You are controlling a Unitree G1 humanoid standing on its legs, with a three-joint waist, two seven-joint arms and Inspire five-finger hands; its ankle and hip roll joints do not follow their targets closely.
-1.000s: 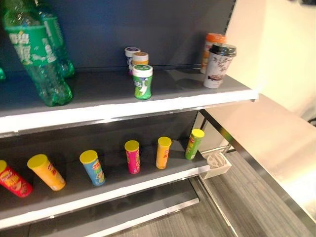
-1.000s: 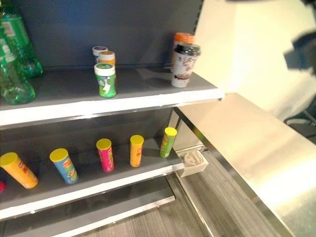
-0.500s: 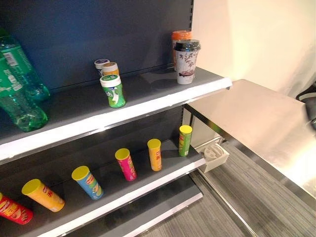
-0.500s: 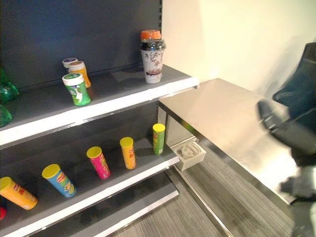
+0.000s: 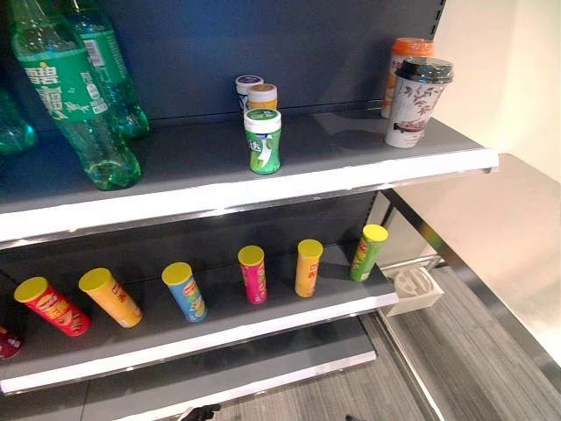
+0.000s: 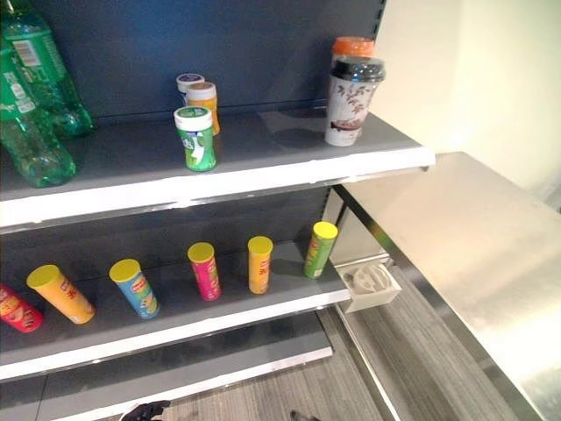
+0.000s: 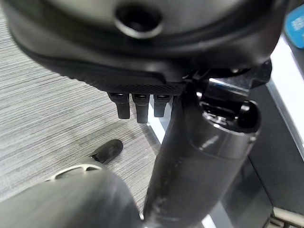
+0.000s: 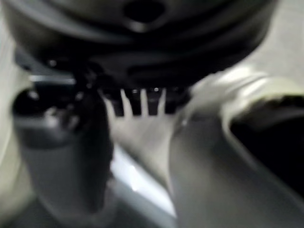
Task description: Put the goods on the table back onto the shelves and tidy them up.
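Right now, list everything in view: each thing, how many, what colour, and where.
Green plastic soda bottles: at least three, upper shelf, left end.
Small round jars: three, upper shelf, middle; green with white lid in front, orange and white-lidded ones behind.
Lidded drink cups: two, upper shelf, right end; white patterned with dark lid in front, orange-lidded behind.
Chip cans with yellow lids: seven in a row on the lower shelf; dark red, red, orange, blue, pink, orange, green.
Small white tray: one, beside the lower shelf.
Steel table: one, right of the shelves.
Left hand: dark, fingers straight, above the floor.
Right hand: dark, fingers straight.
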